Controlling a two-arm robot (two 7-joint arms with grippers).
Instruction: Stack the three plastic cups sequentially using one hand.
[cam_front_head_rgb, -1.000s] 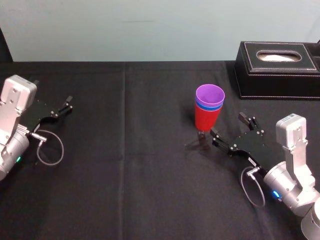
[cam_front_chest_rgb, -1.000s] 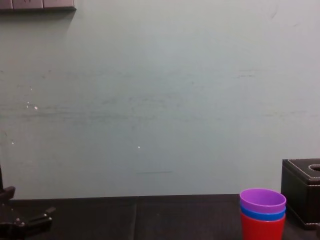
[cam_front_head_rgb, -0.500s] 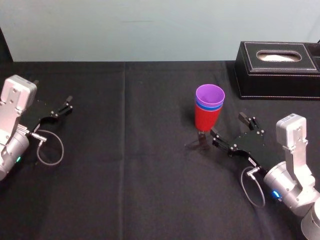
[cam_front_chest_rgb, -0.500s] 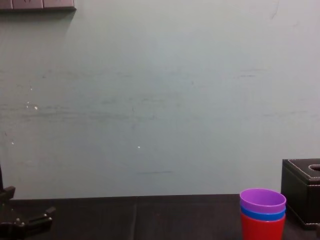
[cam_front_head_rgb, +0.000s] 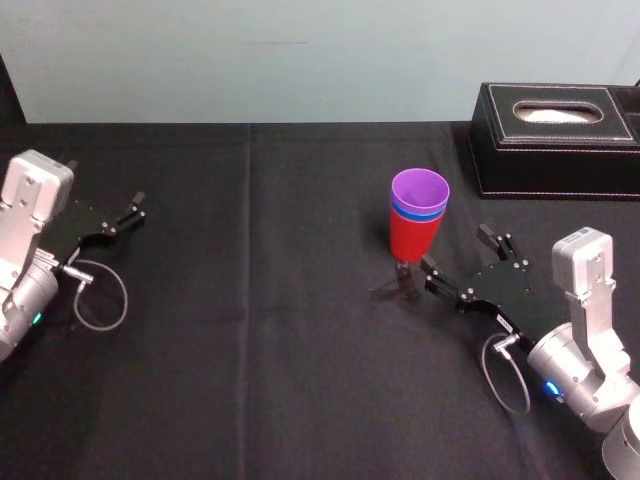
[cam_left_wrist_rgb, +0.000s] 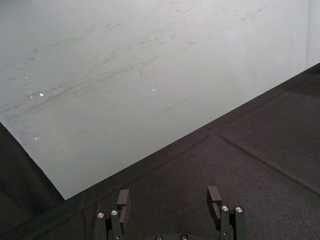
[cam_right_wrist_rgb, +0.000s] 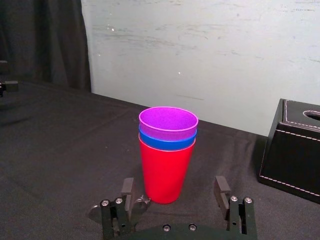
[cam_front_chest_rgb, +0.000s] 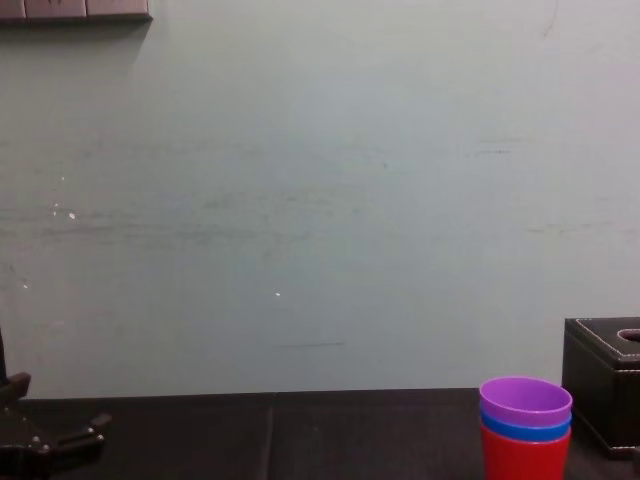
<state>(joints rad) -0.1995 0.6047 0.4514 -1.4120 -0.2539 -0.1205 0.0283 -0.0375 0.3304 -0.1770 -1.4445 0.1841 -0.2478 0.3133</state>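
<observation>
The tapered purple plastic cup (cam_front_head_rgb: 420, 187) is sitting nested in the blue plastic cup (cam_front_head_rgb: 417, 212), itself inside the red plastic cup (cam_front_head_rgb: 412, 240), right of centre in the head view, so stacking looks finished. The black blocky right gripper (cam_front_head_rgb: 457, 252) is lying just lower right of them, fingers apart, holding nothing. The left gripper (cam_front_head_rgb: 122, 214) is idling at the left edge, likewise spread. The blue cup is showing as a mere rim band.
</observation>
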